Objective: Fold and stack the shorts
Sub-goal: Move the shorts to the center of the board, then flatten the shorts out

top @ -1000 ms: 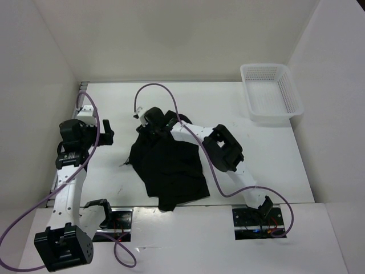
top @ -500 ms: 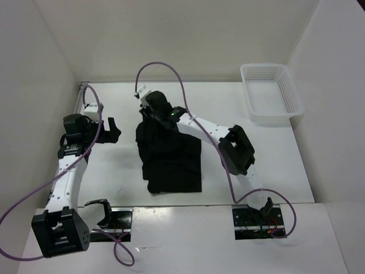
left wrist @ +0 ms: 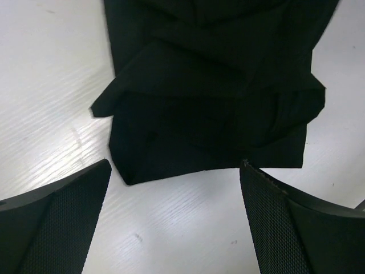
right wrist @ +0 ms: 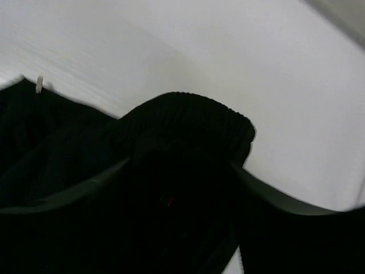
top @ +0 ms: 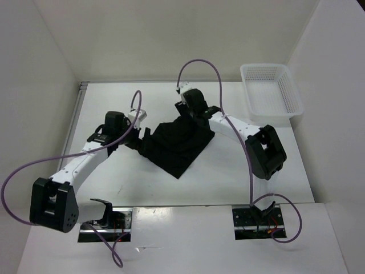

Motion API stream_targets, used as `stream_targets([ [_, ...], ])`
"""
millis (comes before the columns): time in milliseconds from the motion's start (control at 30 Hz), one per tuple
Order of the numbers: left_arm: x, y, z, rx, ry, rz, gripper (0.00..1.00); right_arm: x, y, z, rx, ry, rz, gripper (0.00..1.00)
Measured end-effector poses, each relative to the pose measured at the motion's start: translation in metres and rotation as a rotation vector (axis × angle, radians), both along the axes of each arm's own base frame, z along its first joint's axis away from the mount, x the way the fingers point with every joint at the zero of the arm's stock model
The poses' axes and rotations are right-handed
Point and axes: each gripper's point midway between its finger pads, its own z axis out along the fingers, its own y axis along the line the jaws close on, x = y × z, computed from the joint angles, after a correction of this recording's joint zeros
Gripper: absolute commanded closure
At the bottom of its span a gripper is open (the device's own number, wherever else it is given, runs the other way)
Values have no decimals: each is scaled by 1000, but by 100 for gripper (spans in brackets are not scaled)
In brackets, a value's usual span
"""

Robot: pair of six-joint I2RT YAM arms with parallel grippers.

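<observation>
So the shorts are lying roughly in the middle of the table, bunched into a lopsided diamond with a bunch of overlapping layers, not a clean rectangle at all. The left gripper is moving at the 9 o'clock edge of the cloth with its jaws spread wide and nothing in them. In the left wrist view the fabric corner sits just ahead of the fingers. The right gripper is over the 12 o'clock edge, right on the ribbed waistband, but that view is so dark I honestly can't tell if it's clamped on or just hovering. My worry: if the left one closes here, it'll probably pinch only the top layer, so any pull peels the folds apart instead of moving the bundle. And if both arms tug opposite ways, the whole thing could skew further. The basket sits well off at 2 o'clock.
</observation>
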Motion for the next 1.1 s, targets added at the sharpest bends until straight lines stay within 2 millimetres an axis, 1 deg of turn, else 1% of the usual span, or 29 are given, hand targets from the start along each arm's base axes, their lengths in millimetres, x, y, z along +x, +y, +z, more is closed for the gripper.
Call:
stream_targets([
  [33,-1,-6,-7,10,15,-15,0,-2,-12,-14,-15,37,-18,14],
  [100,-1,-19,-17,28,26,-49,0,-6,-32,-33,-34,94,-46,12],
  [167,2,-33,-28,56,25,-78,0,-6,-43,-40,-38,120,-64,12],
  [200,6,-40,-35,70,19,-88,0,-4,-48,-40,-32,124,-73,12],
  [300,15,-51,-55,107,17,-96,0,4,-62,-33,4,124,-93,19],
  [433,27,-50,-82,172,37,-66,0,17,-98,-21,84,132,-148,19],
  [467,28,-49,-88,188,41,-56,0,19,-106,-21,105,138,-156,19],
  [533,33,-46,-98,215,41,-37,0,15,-123,-26,138,166,-173,19],
  [600,37,-44,-107,235,44,-23,0,7,-127,-40,165,213,-168,19],
  [667,46,-48,-106,243,27,-16,0,-4,-119,-56,198,270,-144,19],
  [733,54,-54,-106,244,10,-18,0,-7,-112,-66,232,310,-131,22],
  [767,56,-58,-107,246,3,-21,7,-8,-109,-70,245,324,-126,24],
  [833,59,-66,-108,248,-11,-33,20,-8,-104,-81,267,355,-121,32],
  [867,60,-71,-108,247,-17,-45,35,-9,-102,-88,274,371,-120,41],
  [933,60,-76,-108,242,-20,-53,54,-9,-102,-100,285,398,-135,54],
  [967,61,-78,-108,241,-24,-61,64,-9,-103,-104,289,408,-145,69],
  [1000,60,-79,-108,237,-22,-64,81,-9,-103,-108,293,417,-154,77],
  [1033,60,-80,-108,232,-19,-61,88,-9,-103,-111,295,424,-157,84],
  [1067,60,-80,-107,233,-21,-64,95,-9,-103,-112,299,427,-166,97],
  [1100,60,-81,-107,230,-22,-65,100,-9,-104,-112,301,426,-173,100],
])
